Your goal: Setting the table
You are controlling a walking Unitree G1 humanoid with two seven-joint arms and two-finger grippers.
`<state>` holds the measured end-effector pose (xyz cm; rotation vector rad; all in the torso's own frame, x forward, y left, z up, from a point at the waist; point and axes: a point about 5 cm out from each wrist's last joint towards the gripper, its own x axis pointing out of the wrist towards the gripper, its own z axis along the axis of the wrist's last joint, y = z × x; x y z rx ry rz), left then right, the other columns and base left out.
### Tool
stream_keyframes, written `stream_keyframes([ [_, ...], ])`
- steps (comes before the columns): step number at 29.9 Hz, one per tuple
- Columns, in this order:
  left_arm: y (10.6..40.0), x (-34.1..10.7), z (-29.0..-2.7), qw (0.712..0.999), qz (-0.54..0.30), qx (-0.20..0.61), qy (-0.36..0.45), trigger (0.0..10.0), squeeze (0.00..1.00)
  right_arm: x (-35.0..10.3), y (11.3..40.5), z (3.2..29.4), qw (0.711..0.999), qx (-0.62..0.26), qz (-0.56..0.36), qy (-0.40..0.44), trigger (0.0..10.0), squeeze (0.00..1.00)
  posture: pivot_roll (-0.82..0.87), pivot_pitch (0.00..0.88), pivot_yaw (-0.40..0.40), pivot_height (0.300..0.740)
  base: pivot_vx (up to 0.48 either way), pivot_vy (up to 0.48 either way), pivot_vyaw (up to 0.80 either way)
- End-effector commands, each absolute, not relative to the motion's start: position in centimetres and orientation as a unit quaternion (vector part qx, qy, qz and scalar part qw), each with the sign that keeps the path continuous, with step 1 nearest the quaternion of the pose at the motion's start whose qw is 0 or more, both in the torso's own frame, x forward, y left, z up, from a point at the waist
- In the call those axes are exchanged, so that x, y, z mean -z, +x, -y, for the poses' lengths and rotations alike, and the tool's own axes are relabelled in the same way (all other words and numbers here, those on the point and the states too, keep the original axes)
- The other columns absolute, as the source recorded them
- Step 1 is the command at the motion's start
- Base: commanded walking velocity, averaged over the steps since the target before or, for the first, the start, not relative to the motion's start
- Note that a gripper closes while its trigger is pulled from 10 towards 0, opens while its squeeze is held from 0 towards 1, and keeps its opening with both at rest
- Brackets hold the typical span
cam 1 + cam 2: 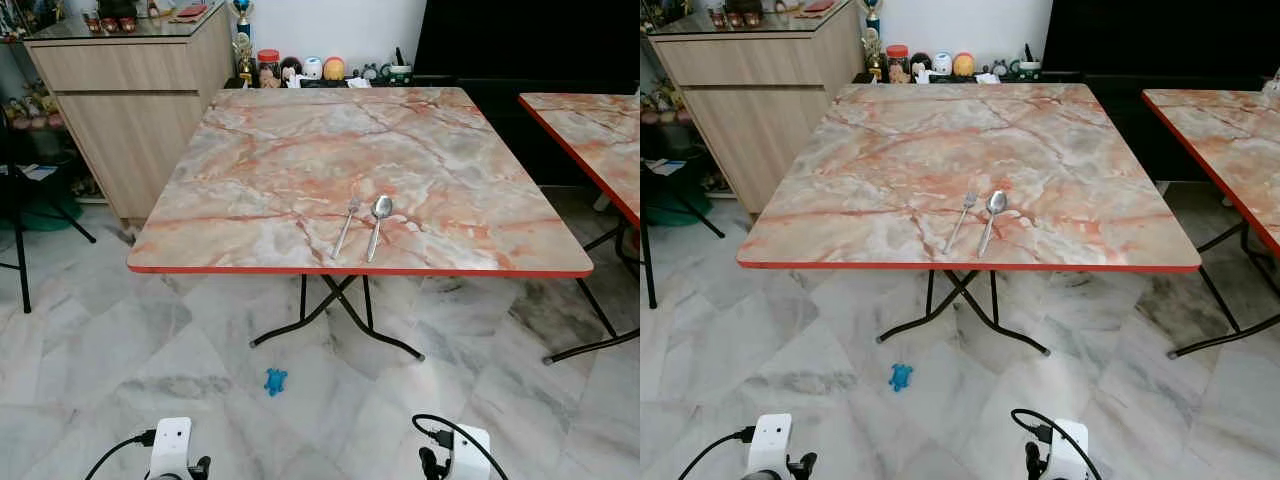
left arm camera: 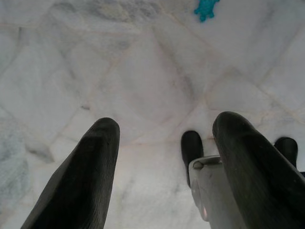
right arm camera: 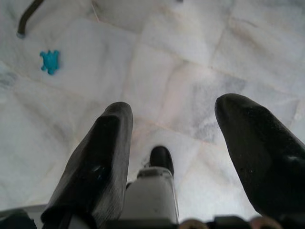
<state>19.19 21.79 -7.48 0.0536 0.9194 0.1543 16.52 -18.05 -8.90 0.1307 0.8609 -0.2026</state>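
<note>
Fork [image 1: 346,226] beside spoon [image 1: 379,224], table [image 1: 250,160] front edge

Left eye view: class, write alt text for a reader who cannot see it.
A silver metal fork and silver metal spoon lie side by side near the front edge of a square pink marble-patterned table, above a pale marble floor.

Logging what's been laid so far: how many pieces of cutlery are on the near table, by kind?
Fork: 1
Spoon: 1
Total: 2, lying side by side near the front edge of the table, fork on the robot's left.
</note>
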Motion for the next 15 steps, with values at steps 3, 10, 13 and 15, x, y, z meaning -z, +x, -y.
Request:
stream_keyframes([
  [3, 19.5, 7.3, -21.7, 0.896, -0.435, -0.07, 0.047, 10.0, 0.0, 9.3, 15.7, 18.0, 0.895, 0.097, -0.43, 0.062, 10.0, 0.0, -0.02, 0.0, 0.009, 0.74, 0.0, 0.0, 0.0],
  [10, 22.3, 5.2, -22.4, 0.928, -0.36, -0.068, 0.074, 10.0, 0.0, 9.5, 15.2, 18.3, 0.89, 0.111, -0.436, 0.072, 10.0, 0.0, -0.02, 0.0, 0.02, 0.74, 0.0, 0.0, 0.0],
  [13, 24.1, 3.6, -22.8, 0.945, -0.309, -0.06, 0.087, 10.0, 0.0, 9.5, 15.2, 18.5, 0.89, 0.108, -0.439, 0.06, 10.0, 0.0, -0.01, 0.0, 0.023, 0.74, 0.0, 0.0, 0.0],
  [15, 24.6, 3.1, -23.0, 0.95, -0.292, -0.061, 0.088, 10.0, 0.0, 9.5, 15.2, 18.5, 0.89, 0.107, -0.44, 0.058, 10.0, 0.0, -0.01, 0.0, 0.023, 0.74, 0.0, 0.0, 0.0],
])
